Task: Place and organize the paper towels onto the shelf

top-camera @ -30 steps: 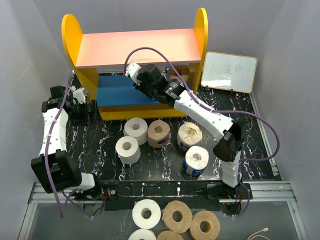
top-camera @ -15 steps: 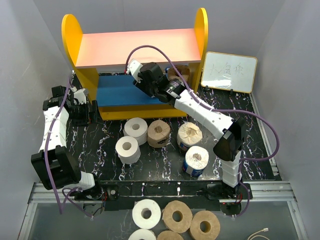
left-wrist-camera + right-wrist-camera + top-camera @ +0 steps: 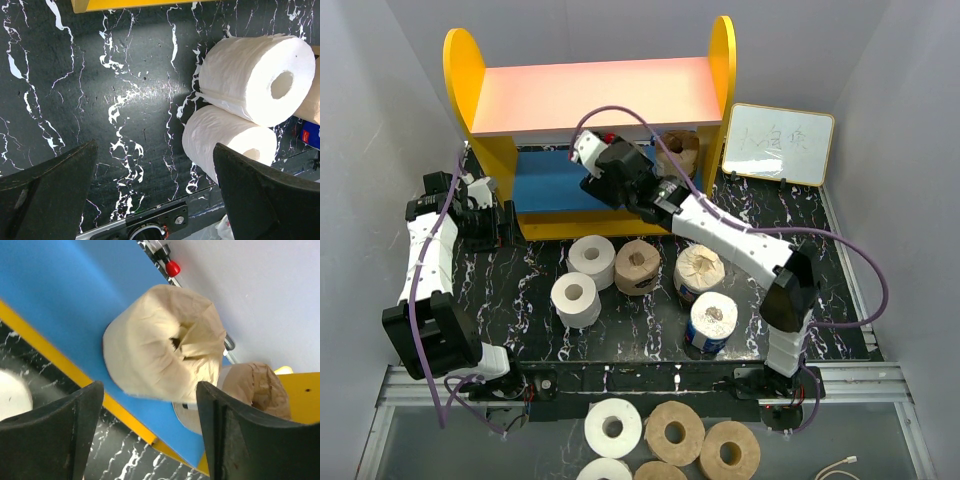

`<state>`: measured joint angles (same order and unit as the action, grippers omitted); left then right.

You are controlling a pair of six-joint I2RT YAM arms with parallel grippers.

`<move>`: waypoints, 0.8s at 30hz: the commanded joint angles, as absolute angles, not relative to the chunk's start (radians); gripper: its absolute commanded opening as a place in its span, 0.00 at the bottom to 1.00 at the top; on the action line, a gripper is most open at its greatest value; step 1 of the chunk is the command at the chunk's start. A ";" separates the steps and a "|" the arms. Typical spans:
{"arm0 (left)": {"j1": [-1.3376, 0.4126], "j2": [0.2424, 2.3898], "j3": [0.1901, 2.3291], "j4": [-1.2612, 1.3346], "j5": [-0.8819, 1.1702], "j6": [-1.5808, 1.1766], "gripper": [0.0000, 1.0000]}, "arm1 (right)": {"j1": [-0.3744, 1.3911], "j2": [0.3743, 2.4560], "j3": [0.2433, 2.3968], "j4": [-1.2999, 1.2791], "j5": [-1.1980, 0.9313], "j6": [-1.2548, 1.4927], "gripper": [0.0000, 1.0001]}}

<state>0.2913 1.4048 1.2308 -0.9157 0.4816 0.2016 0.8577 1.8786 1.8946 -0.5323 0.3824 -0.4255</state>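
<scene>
Yellow-sided two-level shelf on black marbled worktop.
Right gripper spread wide before tan wrapped paper-towel roll on blue lower board; left gripper wide, beside shelf.

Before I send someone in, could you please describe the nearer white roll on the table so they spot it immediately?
Start at the yellow-sided shelf and look at the black marbled table before it. Yours is the white roll at the group's near-left corner; the other white roll stands behind it, beside a tan roll.
</scene>
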 commanded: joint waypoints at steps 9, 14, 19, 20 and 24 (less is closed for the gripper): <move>0.294 1.373 1.228 -0.920 0.500 0.206 0.99 | 1.246 1.574 1.492 -0.783 0.476 -0.151 0.93; 0.295 1.373 1.223 -0.920 0.500 0.206 0.99 | 1.245 1.510 1.333 -0.743 0.530 -0.124 0.86; 0.295 1.373 1.225 -0.924 0.518 0.207 0.99 | 1.206 1.498 1.266 -0.665 0.476 -0.137 0.81; 0.295 1.373 1.222 -0.924 0.518 0.206 0.99 | 1.201 1.507 1.259 -0.656 0.469 -0.141 0.81; 0.295 1.345 1.213 -0.922 0.515 0.210 0.99 | 1.188 1.566 1.269 -0.639 0.447 -0.159 0.80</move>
